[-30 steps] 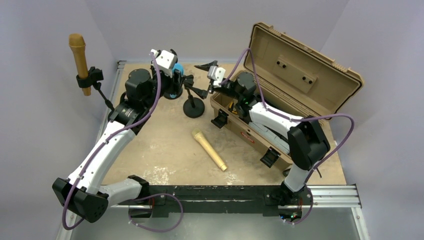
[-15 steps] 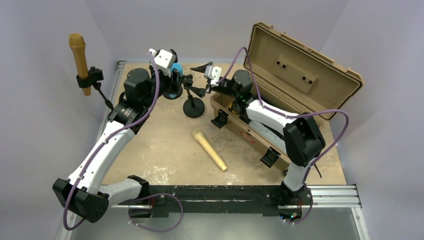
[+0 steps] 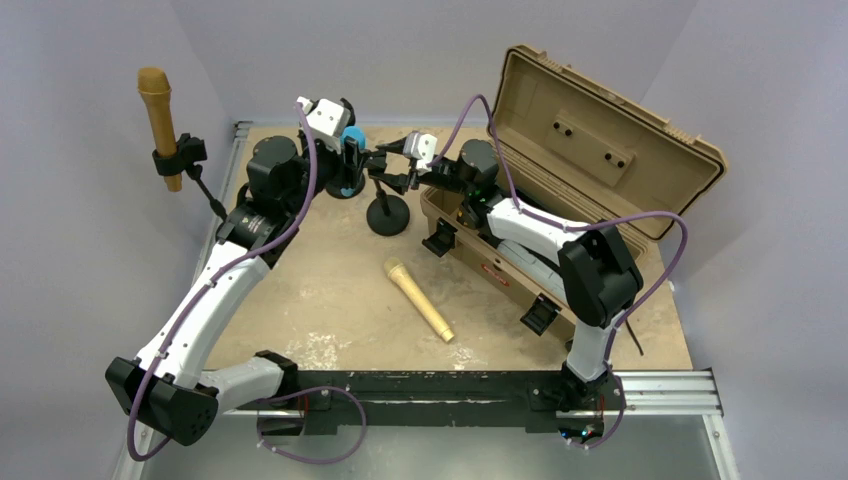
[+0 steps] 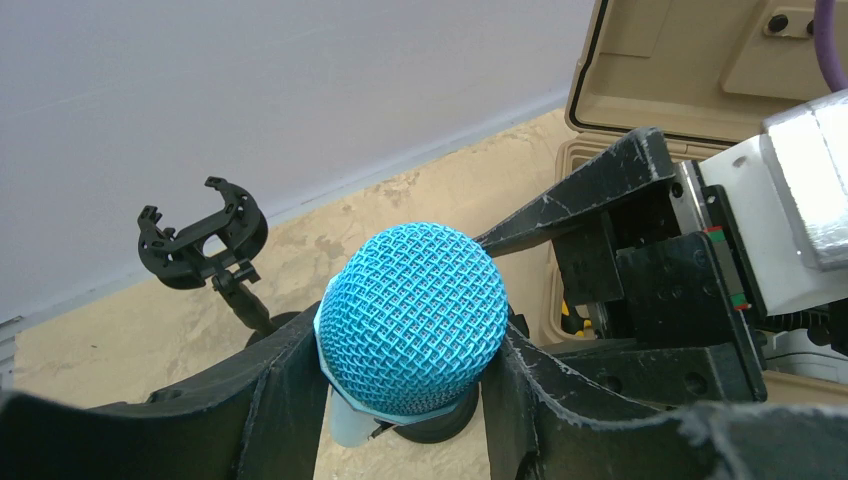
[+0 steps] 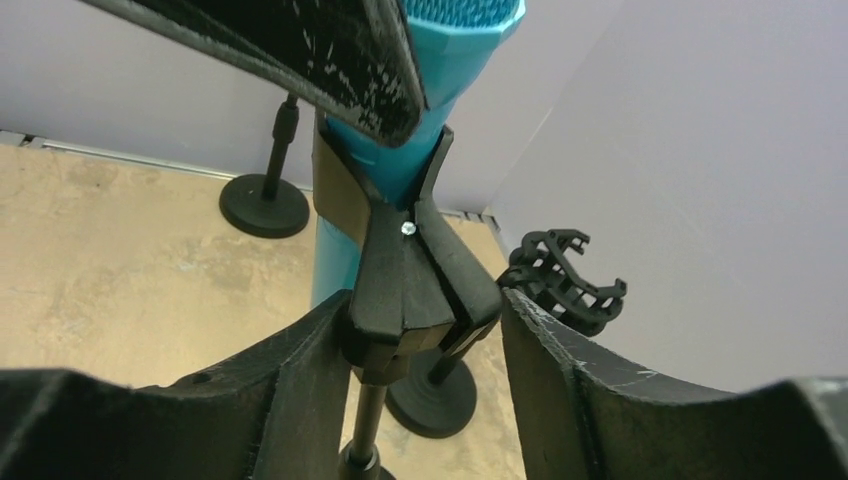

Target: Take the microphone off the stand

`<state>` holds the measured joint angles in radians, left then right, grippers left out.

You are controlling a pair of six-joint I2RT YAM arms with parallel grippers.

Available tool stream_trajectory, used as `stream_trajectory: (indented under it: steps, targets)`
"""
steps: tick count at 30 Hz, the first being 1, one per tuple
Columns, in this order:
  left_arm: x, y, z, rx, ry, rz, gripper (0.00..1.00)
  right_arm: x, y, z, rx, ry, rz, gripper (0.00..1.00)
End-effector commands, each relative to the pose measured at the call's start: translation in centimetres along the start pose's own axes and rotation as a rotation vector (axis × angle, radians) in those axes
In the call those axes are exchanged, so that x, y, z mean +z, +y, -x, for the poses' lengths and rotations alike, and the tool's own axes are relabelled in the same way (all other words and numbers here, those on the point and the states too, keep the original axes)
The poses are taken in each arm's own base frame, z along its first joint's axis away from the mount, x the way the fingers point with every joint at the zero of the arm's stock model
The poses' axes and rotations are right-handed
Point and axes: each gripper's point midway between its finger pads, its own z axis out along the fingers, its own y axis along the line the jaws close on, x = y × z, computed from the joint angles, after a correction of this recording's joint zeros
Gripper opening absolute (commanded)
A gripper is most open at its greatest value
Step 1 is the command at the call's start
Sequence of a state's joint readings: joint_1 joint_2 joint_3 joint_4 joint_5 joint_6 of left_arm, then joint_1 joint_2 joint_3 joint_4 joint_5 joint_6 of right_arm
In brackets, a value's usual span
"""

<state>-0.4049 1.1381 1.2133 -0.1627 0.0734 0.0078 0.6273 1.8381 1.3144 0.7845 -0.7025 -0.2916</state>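
The blue microphone [image 3: 349, 136] stands in the black clip [image 5: 415, 270] of the stand [image 3: 388, 215] at the back of the table. Its mesh head [image 4: 415, 315] sits between my left gripper's [image 4: 405, 385] fingers, which press on both sides, so the left gripper is shut on it. My right gripper [image 5: 425, 350] reaches in from the right and straddles the clip just above the pole. Its left finger [image 5: 290, 380] touches the clip, while a narrow gap remains at the right finger [image 5: 570, 380]. The microphone's blue body [image 5: 335, 255] runs down behind the clip.
A second stand with an empty clip [image 5: 562, 275] stands just behind. A gold microphone [image 3: 158, 110] is clipped on a tall stand at far left. Another gold microphone [image 3: 418, 298] lies mid-table. An open tan case [image 3: 560, 170] fills the right side.
My right gripper has moved left to the stand's clip and its jaws have narrowed around it. The left gripper has kept its hold on the microphone head.
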Motion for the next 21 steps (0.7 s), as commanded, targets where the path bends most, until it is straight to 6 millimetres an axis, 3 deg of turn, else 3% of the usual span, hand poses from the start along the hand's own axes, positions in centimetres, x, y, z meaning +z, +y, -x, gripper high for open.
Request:
stream_trajectory:
  steps: [1,3,6,8,10,12,21]
  targets:
    - [-0.4,0.0,2.7,-0.023,-0.097,-0.007,0.00,0.5,-1.0,2.7,-0.039,-0.053,0.001,0.47]
    - [-0.4,0.0,2.8,-0.023,-0.098,-0.008,0.00,0.4,-1.0,3.0,-0.042,-0.057,0.001,0.39]
    - [-0.4,0.0,2.7,-0.024,-0.098,-0.010,0.00,0.1,-0.9,3.8,-0.050,-0.076,-0.006,0.35]
    - [-0.3,0.0,2.7,-0.025,-0.096,-0.012,0.00,0.0,-1.0,4.2,-0.049,-0.082,-0.010,0.40]
    - [-0.3,0.0,2.7,-0.026,-0.097,-0.012,0.00,-0.1,-1.0,4.3,-0.046,-0.083,-0.012,0.54]
    - [-0.3,-0.1,2.7,-0.028,-0.096,-0.016,0.00,-0.1,-1.1,4.4,-0.046,-0.083,-0.016,0.58]
    - [-0.3,-0.1,2.7,-0.030,-0.096,-0.021,0.00,0.0,-1.0,4.5,-0.044,-0.089,-0.006,0.50]
